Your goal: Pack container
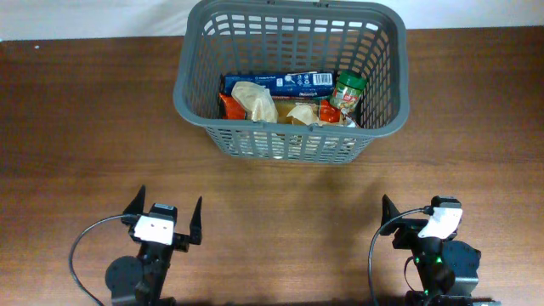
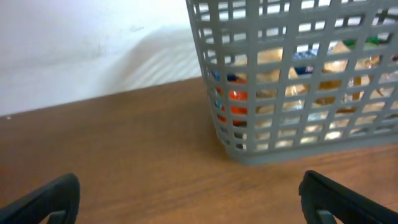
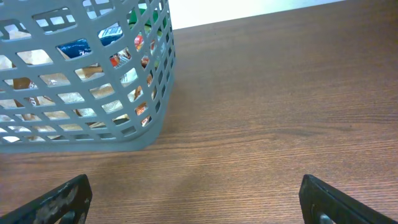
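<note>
Standing container [image 1: 289, 146], beyond left hand [image 1: 167, 206], right hand [image 1: 418, 212]

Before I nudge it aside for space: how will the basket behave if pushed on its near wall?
The basket would probably slide, not tip: it sits wide and flat on the smooth table. Its slotted walls may flex slightly. With the jar and box inside, it likely feels heavier than it looks.

Left wrist view: the grey shopping basket [image 2: 273, 151] runs off the top and right edges, its contents blurred. Overhead, lettering on the blue box [image 1: 280, 82] is too small to read.
</note>
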Motion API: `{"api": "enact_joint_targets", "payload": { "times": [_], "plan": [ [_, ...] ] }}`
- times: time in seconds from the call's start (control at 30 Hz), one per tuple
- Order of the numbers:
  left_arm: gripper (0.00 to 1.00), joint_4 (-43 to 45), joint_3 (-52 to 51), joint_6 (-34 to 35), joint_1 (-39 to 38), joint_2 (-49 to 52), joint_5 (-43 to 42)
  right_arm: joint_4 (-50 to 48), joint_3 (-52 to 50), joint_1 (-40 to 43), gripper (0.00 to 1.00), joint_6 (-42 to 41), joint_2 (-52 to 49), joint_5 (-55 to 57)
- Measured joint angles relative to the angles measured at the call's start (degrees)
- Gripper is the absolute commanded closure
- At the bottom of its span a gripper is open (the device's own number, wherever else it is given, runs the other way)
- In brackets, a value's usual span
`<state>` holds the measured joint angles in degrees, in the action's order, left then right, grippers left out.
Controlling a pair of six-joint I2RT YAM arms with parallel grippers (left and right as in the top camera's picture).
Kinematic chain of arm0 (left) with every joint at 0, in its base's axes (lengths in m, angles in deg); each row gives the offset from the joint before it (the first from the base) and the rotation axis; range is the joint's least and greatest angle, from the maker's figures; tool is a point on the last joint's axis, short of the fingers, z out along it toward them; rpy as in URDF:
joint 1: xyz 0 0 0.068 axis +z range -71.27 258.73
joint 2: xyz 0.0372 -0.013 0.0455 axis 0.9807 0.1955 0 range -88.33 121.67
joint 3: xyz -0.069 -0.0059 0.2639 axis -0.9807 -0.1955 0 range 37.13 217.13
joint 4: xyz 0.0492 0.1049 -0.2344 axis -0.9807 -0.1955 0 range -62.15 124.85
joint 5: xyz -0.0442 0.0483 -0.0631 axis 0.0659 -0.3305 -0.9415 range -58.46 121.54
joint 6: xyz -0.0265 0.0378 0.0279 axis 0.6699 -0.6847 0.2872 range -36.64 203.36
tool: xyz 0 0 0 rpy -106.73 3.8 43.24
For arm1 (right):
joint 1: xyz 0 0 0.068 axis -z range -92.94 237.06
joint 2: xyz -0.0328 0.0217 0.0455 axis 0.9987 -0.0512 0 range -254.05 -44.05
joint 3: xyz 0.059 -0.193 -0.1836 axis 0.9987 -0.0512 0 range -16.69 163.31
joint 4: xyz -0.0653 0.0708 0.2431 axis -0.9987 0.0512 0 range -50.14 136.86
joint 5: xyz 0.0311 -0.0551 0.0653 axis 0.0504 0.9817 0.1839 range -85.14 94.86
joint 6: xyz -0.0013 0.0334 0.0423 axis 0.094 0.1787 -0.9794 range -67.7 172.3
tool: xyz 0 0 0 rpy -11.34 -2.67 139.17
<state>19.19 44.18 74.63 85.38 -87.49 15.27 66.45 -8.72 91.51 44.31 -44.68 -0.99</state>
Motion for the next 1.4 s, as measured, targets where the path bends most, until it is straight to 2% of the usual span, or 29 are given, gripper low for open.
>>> {"api": "enact_joint_targets", "payload": {
  "times": [0.13,1.4],
  "plan": [
    [0.01,-5.16,-0.15,0.02,0.00,-0.02,-0.07,0.00,0.00,0.00,0.01,0.00,0.00,0.00],
    [0.01,-5.38,-0.15,0.02,0.00,-0.04,-0.07,0.00,0.00,0.00,0.01,-0.33,0.00,0.00]
  ]
}}
